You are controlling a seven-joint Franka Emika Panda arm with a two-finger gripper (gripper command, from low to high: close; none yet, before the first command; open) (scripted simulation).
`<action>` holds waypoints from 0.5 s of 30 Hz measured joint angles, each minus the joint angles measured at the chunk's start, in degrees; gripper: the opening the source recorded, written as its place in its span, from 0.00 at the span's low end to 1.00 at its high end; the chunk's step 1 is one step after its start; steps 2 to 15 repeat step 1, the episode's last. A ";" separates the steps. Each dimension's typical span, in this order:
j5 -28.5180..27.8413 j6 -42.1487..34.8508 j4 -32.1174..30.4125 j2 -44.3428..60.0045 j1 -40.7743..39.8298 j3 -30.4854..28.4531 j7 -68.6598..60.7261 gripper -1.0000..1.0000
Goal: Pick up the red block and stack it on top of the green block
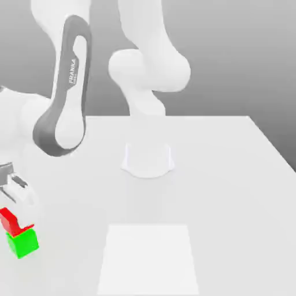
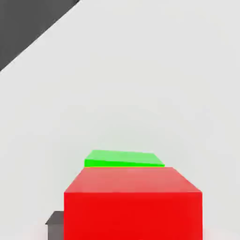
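Exterior view's far left, near edge of the table: the end effector grasps the red block, holding it on or just over the green block, apparently so the stack lines up before letting go. Contact between the two cubes cannot be told. Further right lies a pale square patch, away from the blocks.
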 joint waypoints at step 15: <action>0.00 0.00 0.00 0.00 0.00 0.00 0.00 1.00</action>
